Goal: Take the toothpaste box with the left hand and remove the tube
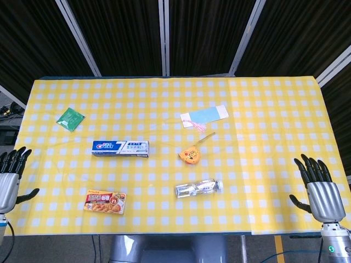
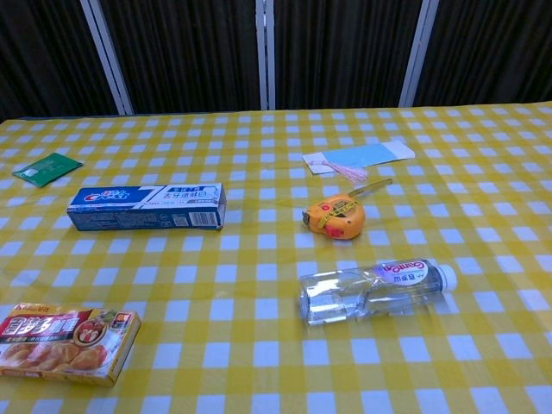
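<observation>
Blue-and-white toothpaste box [image 1: 120, 148] flat on the yellow-checked tabletop [image 1: 263, 109], untouched, well apart from left hand [image 1: 11, 178] and right hand [image 1: 318, 192], both at the near edges, fingers apart and empty; grasp and tube removal all still ahead.

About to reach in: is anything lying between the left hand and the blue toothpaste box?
No, in the head view only bare yellow checked cloth separates the left hand from the blue toothpaste box.
</observation>
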Motion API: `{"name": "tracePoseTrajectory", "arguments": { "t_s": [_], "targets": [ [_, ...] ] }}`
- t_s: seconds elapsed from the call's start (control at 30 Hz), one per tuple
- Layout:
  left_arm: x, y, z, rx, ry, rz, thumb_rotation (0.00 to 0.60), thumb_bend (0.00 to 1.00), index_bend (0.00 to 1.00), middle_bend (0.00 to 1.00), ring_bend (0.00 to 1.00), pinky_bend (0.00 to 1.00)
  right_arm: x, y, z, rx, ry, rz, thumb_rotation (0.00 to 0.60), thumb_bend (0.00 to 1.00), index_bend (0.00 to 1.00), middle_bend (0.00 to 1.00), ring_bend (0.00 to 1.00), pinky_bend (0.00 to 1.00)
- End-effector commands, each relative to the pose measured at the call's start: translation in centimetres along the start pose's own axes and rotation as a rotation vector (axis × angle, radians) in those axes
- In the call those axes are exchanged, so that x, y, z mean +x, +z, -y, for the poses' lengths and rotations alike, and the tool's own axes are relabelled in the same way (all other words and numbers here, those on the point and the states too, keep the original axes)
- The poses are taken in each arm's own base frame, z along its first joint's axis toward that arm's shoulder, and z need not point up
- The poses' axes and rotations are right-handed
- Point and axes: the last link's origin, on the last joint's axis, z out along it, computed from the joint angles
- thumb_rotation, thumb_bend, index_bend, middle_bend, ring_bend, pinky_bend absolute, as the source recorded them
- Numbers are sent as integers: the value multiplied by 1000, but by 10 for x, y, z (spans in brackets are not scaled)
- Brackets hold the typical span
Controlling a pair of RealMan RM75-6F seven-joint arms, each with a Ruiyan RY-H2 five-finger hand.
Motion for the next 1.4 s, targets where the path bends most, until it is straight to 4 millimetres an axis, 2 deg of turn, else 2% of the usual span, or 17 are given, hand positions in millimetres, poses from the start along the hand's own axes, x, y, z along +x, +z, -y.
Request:
{"name": "tracePoseTrajectory", "arguments": {
  "t_s": [0.03,0.7,0.83,1.0,1.1,1.23,1.4],
  "targets": [
    [0,0,0,-2,-2,1,600,64,0,0,0,0,0,0,0,2,1,-3,600,83,0,0,0,0],
    [-3,5,-2,-5,-5,10,600,64,0,0,0,0,-3,0,0,4,6,8,600,84,0,0,0,0],
    [-5,13,-7,-10,-20,18,600,63,0,0,0,0,-3,0,-1,3,14,16,600,83,0,0,0,0],
    [-4,57,-24,-63,32,56,600,63,23,0,7,46,-4,2,-1,6,35,25,600,84,0,0,0,0],
    [-5,81,-35,-87,59,91,600,63,89,0,72,129,-3,2,-1,11,43,26,600,83,0,0,0,0],
    [-12,109,-51,-113,75,158,600,64,126,7,121,161,-3,1,-1,12,57,31,600,84,0,0,0,0],
    [-24,133,-68,-127,102,220,600,65,155,31,121,160,0,2,-4,5,77,35,600,83,0,0,0,0]
  ]
}}
